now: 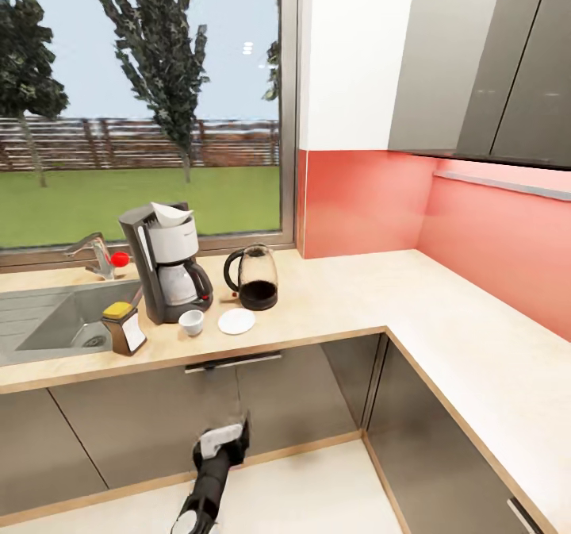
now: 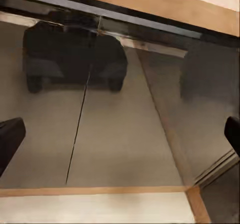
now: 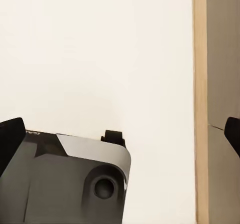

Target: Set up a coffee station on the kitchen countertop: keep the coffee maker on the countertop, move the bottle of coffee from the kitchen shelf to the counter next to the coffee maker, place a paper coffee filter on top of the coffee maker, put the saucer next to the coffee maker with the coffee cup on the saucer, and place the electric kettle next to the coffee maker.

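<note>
The coffee maker (image 1: 168, 268) stands on the kitchen countertop (image 1: 357, 296) right of the sink, with the white paper coffee filter (image 1: 171, 214) on its top. The bottle of coffee (image 1: 125, 328), yellow-capped, sits at its front left by the sink's rim, slightly tilted. In front, the coffee cup (image 1: 191, 322) rests on the worktop just left of the saucer (image 1: 236, 321), not on it. The electric kettle (image 1: 253, 278) stands to the machine's right. My left gripper (image 2: 120, 136) is open and empty, low before the cabinet doors; its arm (image 1: 212, 470) shows below the counter. My right gripper (image 3: 120, 134) is open over pale floor.
The steel sink (image 1: 55, 324) with its tap (image 1: 99, 255) lies left. The counter turns a corner and runs along the right wall under dark wall cabinets (image 1: 492, 66) and the thin kitchen shelf (image 1: 507, 186). Dark base cabinets (image 1: 262, 407) stand close ahead. Part of my base (image 3: 65, 184) shows.
</note>
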Controlling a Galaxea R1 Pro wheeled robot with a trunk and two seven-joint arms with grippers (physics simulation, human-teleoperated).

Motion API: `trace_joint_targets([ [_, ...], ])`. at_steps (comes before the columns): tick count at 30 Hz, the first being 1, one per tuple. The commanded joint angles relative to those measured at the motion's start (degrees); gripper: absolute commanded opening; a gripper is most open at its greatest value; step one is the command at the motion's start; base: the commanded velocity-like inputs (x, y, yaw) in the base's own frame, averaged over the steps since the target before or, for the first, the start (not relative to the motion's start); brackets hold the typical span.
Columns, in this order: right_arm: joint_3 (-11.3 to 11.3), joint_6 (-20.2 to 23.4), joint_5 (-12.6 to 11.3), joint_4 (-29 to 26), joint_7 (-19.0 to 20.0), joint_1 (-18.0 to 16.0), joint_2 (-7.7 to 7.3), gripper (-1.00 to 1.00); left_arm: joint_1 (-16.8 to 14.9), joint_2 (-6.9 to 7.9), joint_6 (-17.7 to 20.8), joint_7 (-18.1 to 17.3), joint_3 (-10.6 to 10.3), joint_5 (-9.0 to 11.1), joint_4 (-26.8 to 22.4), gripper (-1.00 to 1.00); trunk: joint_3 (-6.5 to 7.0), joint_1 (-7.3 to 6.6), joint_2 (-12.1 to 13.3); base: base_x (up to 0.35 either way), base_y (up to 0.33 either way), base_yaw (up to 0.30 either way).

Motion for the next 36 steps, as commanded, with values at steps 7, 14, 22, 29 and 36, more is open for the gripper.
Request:
trace_joint_targets([
  [7, 0.5, -0.2, -0.6, 0.0, -0.1, 0.0, 0.05, 1.00, 5.8, 6.68, -0.1, -2.6, -0.1, -4.5, 7.8, 1.00, -0.09, 0.02, -0.1, 0.000, 0.000, 0.000],
  [14, 0.2, -0.2, -0.8, 0.0, -0.1, 0.0, 0.00, 1.00, 5.5, 12.87, 9.7, -0.6, 2.2, -6.0, 28.3, 1.00, -0.09, 0.02, -0.1, 0.000, 0.000, 0.000],
  [22, 0.3, -0.2, -0.7, 0.0, -0.1, 0.0, -0.04, 1.00, 5.9, 13.68, 21.2, 5.0, 2.6, -5.8, 38.4, 1.00, -0.09, 0.02, -0.1, 0.000, 0.000, 0.000],
  [29, 0.2, -0.4, -0.8, 0.0, -0.1, 0.0, -0.04, 1.00, 6.0, 13.22, 31.4, 5.1, 2.4, -5.9, 40.2, 1.00, -0.09, 0.02, -0.1, 0.000, 0.000, 0.000],
  [36, 0.3, -0.4, -0.7, 0.1, -0.1, 0.0, -0.04, 1.00, 6.0, 13.04, 33.1, 4.9, 2.0, -6.3, 40.2, 1.00, -0.09, 0.02, -0.1, 0.000, 0.113, 0.117],
])
